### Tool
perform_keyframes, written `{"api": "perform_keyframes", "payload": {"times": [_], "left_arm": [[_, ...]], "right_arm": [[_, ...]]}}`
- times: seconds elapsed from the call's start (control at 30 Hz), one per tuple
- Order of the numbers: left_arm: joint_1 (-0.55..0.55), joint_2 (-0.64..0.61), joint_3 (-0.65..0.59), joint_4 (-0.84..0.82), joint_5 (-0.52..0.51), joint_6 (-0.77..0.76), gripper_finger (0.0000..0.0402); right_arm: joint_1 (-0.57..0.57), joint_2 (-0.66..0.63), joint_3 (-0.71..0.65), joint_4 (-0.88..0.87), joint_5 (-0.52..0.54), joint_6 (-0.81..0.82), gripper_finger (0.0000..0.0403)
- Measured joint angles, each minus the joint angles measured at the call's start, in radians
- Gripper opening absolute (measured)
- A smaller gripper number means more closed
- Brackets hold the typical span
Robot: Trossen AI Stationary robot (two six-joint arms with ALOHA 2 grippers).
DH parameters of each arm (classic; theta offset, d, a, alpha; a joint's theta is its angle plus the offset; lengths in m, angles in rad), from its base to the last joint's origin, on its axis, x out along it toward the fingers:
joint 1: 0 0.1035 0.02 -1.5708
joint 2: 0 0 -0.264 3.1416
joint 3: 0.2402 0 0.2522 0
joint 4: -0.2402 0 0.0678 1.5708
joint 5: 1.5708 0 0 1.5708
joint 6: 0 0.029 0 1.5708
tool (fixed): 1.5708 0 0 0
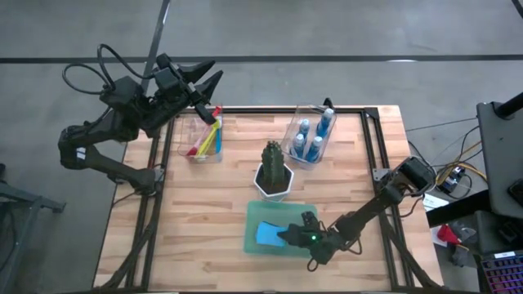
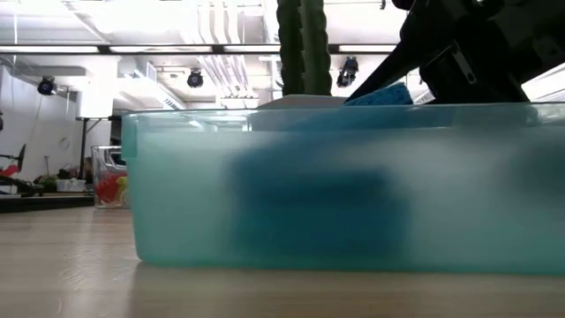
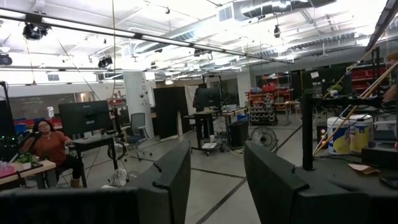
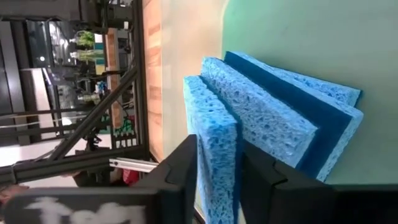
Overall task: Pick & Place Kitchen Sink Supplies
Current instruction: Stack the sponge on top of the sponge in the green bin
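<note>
I am watching the right gripper over the green tray, its fingers pinching a porous blue sponge on edge beside the stacked sponges. The soft, springy slab could topple or cling to a pad as it is let go.
</note>
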Motion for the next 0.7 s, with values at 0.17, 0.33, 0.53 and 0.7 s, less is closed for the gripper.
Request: {"api": "perform_keyframes", "payload": {"times": [0.17,0.33,0.53,0.7], "left_arm": [[0.000,0.000,0.000,-0.001,0.000,0.000,0.0145],[0.000,0.000,0.000,-0.001,0.000,0.000,0.0145],[0.000,0.000,0.000,-0.001,0.000,0.000,0.0145],[0.000,-0.001,0.000,-0.001,0.000,0.002,0.0145]], "right_arm": [[0.007,-0.005,0.000,0.001,0.003,0.019,0.0124],[0.011,-0.041,-0.001,0.002,0.004,0.000,0.0164],[0.020,-0.059,-0.005,-0.030,-0.004,-0.014,0.0189],[0.049,-0.077,-0.005,-0.036,-0.004,-0.012,0.0191]]}}
